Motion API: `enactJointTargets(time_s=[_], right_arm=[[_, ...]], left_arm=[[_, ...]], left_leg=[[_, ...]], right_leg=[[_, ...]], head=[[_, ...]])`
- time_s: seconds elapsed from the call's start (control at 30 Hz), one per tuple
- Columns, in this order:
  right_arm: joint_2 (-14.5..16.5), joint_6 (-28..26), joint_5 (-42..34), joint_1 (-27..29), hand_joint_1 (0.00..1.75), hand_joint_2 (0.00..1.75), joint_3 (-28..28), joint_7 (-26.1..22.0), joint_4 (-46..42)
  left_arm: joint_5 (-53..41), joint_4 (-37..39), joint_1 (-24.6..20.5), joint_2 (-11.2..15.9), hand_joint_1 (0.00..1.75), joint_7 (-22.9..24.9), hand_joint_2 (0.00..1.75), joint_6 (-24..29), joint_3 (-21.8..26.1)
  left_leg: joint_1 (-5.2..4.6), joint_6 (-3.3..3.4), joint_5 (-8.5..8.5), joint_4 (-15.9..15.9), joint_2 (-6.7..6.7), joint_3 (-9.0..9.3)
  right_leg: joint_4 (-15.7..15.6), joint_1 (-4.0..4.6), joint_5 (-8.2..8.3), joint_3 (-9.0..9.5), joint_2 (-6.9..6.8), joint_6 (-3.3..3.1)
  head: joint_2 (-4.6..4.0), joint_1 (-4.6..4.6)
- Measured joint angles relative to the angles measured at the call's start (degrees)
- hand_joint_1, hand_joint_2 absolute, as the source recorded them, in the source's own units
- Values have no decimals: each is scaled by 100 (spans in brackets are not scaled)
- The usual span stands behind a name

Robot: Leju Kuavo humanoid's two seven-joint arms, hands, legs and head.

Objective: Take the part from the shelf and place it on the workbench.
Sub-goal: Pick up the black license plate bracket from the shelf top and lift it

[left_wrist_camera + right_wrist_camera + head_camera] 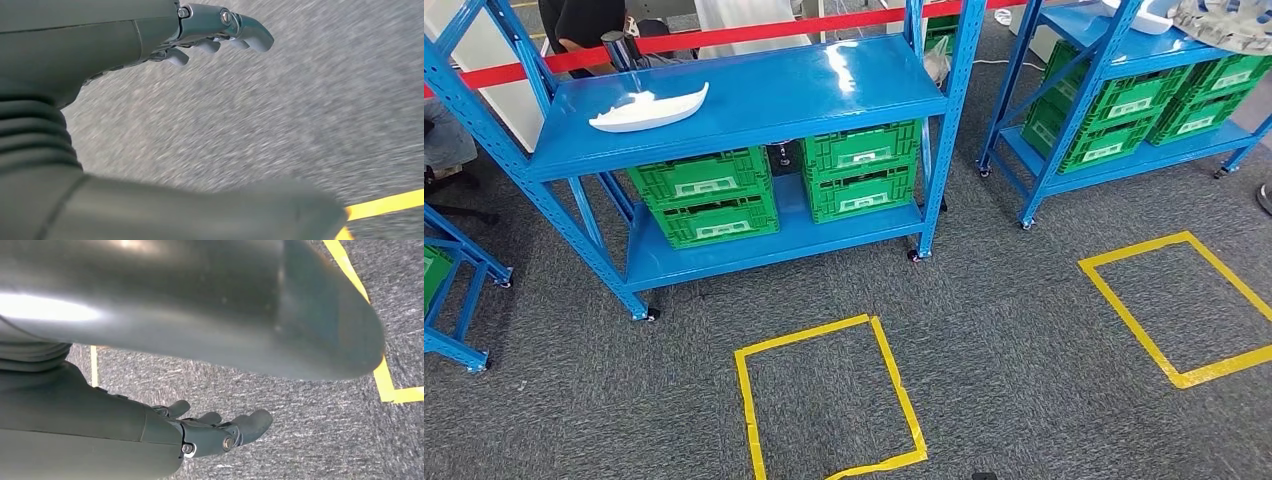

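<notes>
Part (648, 108), white and curved, lies on the top level of the blue shelf (754, 95), well apart from both hands. Left hand (215, 35) hangs over grey carpet (1004, 330), fingers loosely apart, holding nothing. Right hand (215, 432) likewise hangs empty, fingers apart, near yellow floor tape (385, 380).

White part (648, 108), blue shelf (754, 95), green crates (707, 197).

Head high, downward — wrists near carpet (250, 125)
</notes>
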Motion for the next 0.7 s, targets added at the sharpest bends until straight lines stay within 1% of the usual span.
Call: enactJointTargets(time_s=[0.23,0.47,0.6,0.7], right_arm=[[149,-28,421,-110,0,0,-567,-137,142],[298,36,788,-214,0,0,-1084,-242,280],[379,115,980,-258,0,0,-1344,-299,346],[427,202,1110,-288,0,0,-1493,-305,387]], left_arm=[[-1050,43,-617,-97,0,-493,175,446,204],[-2062,49,-1394,-178,0,-1018,175,951,225],[-2605,26,-1899,-230,0,-1292,175,1079,140],[-2955,-47,-2234,-264,0,-1482,175,1147,-61]], left_leg=[[0,-3,3,1,0,6],[0,-6,8,2,-1,10],[0,-8,10,3,0,10],[0,-10,11,3,0,11]], right_leg=[[0,0,2,0,0,-2],[0,1,6,0,1,-2],[1,1,10,0,2,-3],[1,1,11,0,3,-4]], head=[[0,0],[0,-1],[0,-1],[0,-1]])
